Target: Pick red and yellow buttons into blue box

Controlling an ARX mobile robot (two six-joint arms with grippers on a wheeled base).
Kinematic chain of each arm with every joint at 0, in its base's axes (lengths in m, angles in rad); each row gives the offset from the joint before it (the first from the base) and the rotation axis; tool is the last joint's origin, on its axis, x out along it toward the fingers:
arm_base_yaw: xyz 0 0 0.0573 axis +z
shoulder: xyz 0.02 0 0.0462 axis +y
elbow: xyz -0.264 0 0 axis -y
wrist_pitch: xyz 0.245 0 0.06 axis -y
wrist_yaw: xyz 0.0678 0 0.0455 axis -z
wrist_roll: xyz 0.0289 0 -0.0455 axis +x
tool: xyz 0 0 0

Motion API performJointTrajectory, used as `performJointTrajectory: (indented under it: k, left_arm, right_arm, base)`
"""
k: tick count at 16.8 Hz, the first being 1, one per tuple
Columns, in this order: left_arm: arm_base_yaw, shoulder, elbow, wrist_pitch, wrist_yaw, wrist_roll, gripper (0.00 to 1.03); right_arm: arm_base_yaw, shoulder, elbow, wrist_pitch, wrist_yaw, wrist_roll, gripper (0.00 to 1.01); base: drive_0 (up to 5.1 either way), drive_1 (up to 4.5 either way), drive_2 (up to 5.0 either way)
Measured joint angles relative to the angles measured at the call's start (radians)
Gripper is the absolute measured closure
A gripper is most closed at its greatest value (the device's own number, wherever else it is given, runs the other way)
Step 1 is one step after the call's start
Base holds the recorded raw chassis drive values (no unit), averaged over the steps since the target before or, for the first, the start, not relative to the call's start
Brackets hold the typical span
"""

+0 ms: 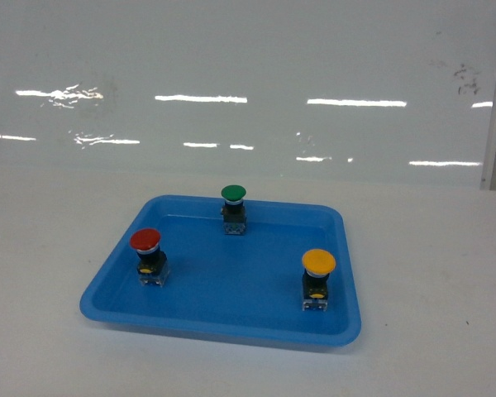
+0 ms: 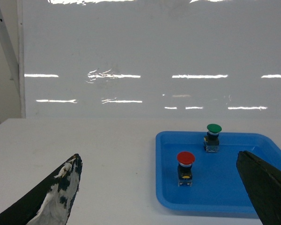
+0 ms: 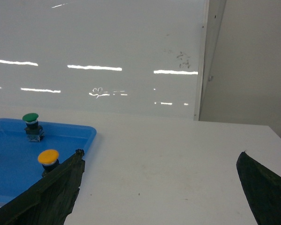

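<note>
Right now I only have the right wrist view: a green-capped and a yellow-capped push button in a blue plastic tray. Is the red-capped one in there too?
Observer: Yes. The red-capped push button stands upright inside the blue plastic tray, near its left rim in the head view.
Operator: Is it touching the other two?
Observer: No. It stands apart from the green-capped button at the back and the yellow-capped button on the right.
Operator: Is the left arm holding anything?
Observer: No. In its wrist view the left gripper is open and empty.
</note>
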Motion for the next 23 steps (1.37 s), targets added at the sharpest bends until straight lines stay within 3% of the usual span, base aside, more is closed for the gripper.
performJointTrajectory:
  k: [13,14,15,16,18,20,23]
  left_arm:
    - [-0.007,0.006,0.000,0.014,-0.005,0.001,0.05]
    - [-0.039,0.056,0.000,0.117,-0.044,0.005,0.05]
    - [-0.089,0.182,0.000,0.250,-0.064,0.006,0.05]
    - [-0.137,0.504,0.019,0.508,-0.066,0.020,0.05]
    - [-0.147,0.828,0.129,0.756,-0.064,0.059,0.05]
    - [-0.169,1.030,0.230,0.880,-0.068,0.095,0.05]
    - [-0.190,1.291,0.365,0.870,-0.094,0.133,0.05]
  right_arm:
    - [0.000,0.000,0.000,0.000,0.000,0.000,0.03]
    - [-0.003,0.004,0.000,0.010,-0.005,0.000,0.03]
    - [-0.039,0.080,0.000,0.131,-0.060,0.005,0.03]
    - [-0.081,0.344,0.013,0.365,-0.080,0.003,0.03]
    - [-0.044,0.651,0.110,0.650,-0.082,-0.016,0.03]
    - [-0.024,0.827,0.208,0.793,-0.079,-0.031,0.03]
    - [0.027,0.958,0.231,0.718,-0.082,-0.048,0.03]
  base:
    - [0.0,0.00,0.0]
    - [0.0,0.00,0.0]
    - [0.0,0.00,0.0]
    - [0.0,0.00,0.0]
    - [0.0,0.00,0.0]
    - [0.0,0.00,0.0]
    - [0.0,0.00,0.0]
